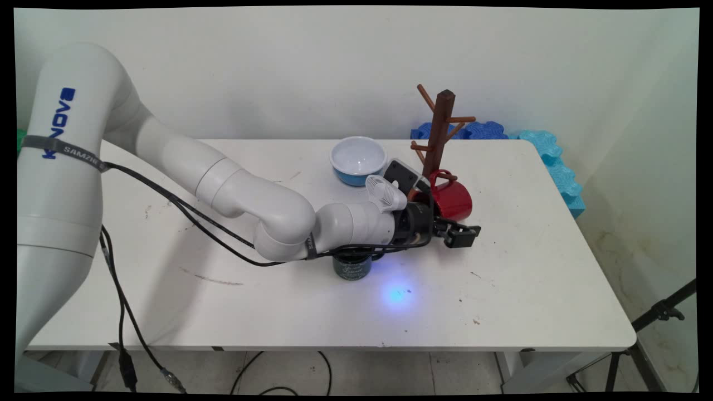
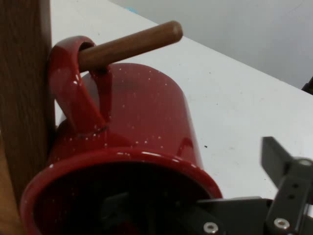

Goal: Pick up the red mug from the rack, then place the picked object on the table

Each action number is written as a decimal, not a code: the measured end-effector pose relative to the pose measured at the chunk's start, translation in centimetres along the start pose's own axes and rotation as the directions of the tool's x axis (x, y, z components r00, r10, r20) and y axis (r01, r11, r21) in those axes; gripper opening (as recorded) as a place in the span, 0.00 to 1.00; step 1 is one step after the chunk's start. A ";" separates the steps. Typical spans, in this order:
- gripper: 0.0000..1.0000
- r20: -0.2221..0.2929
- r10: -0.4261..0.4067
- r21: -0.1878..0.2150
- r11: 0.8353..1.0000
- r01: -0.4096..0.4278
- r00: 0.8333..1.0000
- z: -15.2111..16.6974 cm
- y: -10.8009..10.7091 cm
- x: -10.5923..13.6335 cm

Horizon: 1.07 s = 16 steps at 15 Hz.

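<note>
Reaching low across the white table (image 1: 529,289) in the main view, the black two-finger gripper (image 1: 467,234) is seen lying level, just in front of a red speckled mug (image 1: 452,199). The mug is hung by its handle on a low peg of the brown wooden mug tree (image 1: 440,131), immediately behind and slightly left of the claw. A blue-and-white bowl (image 1: 357,160) is set further back and to the left; a dark mug (image 1: 352,266) is half hidden beneath the wrist.

From the hand view, the mug (image 2: 142,117) is shown close up, its open rim turned toward the camera and its handle (image 2: 73,88) looped over the wooden peg (image 2: 127,44), against the post (image 2: 22,88). One finger (image 2: 274,156) is seen at the lower right, clear of the mug wall; the fingers appear spread, with nothing pinched between them.

The mug is judged rigid, glossy and probably slippery, possibly enamel and so prone to chipping, and moderately light. It would best be taken by the rim wall or across the body, away from the peg.
</note>
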 end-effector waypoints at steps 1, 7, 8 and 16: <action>0.00 0.000 0.000 0.003 1.000 0.000 1.000 0.1 -0.1 0.0; 0.00 -0.001 0.011 0.001 1.000 -0.011 1.000 0.5 0.0 0.1; 0.00 -0.001 0.015 -0.001 1.000 -0.015 1.000 0.4 0.1 0.2; 0.00 -0.009 0.024 -0.009 1.000 -0.024 1.000 -0.1 0.5 1.2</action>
